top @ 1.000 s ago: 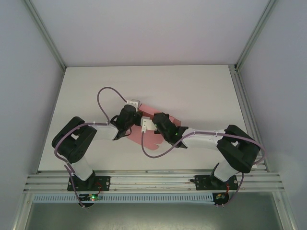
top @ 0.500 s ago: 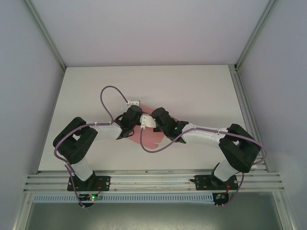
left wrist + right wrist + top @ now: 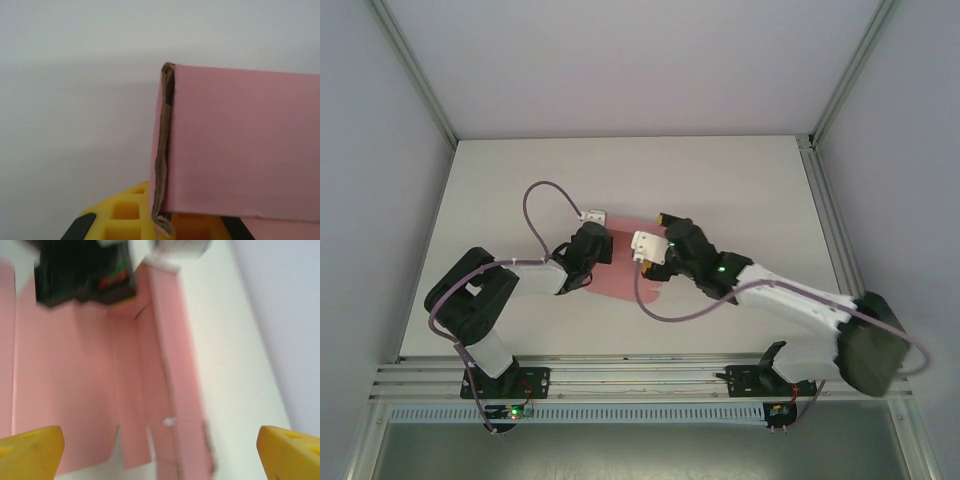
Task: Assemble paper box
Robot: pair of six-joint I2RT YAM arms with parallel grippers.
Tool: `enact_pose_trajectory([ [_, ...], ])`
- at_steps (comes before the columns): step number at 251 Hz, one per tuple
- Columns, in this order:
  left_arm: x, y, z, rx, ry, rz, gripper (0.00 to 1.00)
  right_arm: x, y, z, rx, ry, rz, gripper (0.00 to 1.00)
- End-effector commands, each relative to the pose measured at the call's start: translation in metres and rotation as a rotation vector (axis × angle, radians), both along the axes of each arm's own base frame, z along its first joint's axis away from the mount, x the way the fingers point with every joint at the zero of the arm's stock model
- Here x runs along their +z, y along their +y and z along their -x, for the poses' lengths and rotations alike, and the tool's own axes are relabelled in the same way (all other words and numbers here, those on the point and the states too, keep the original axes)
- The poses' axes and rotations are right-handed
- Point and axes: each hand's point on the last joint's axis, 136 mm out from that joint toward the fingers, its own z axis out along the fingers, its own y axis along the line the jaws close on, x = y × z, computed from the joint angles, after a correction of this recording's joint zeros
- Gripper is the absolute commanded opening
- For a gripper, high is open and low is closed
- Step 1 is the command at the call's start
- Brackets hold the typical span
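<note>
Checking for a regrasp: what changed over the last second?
The right gripper, open, shifted slightly toward the table's far side over the paper box as its elbow swung out toward the near right. The left gripper stayed at the box's left side; the box stayed roughly in place.

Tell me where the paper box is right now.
In the top view the paper box lies near the middle of the table, between the left gripper and the right gripper.
</note>
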Motion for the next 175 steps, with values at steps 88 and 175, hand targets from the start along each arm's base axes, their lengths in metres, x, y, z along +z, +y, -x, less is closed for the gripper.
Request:
enact_pose_trajectory([
  [88, 0.135, -0.074, 0.065, -0.615, -0.202, 0.363, 0.00, 0.131, -0.152, -0.049, -0.610, 0.049, -0.751, 0.98],
  [175, 0.148, -0.074, 0.056, -0.570, -0.192, 0.374, 0.00, 0.044, -0.043, -0.055, -0.285, 0.493, -0.566, 0.98],
])
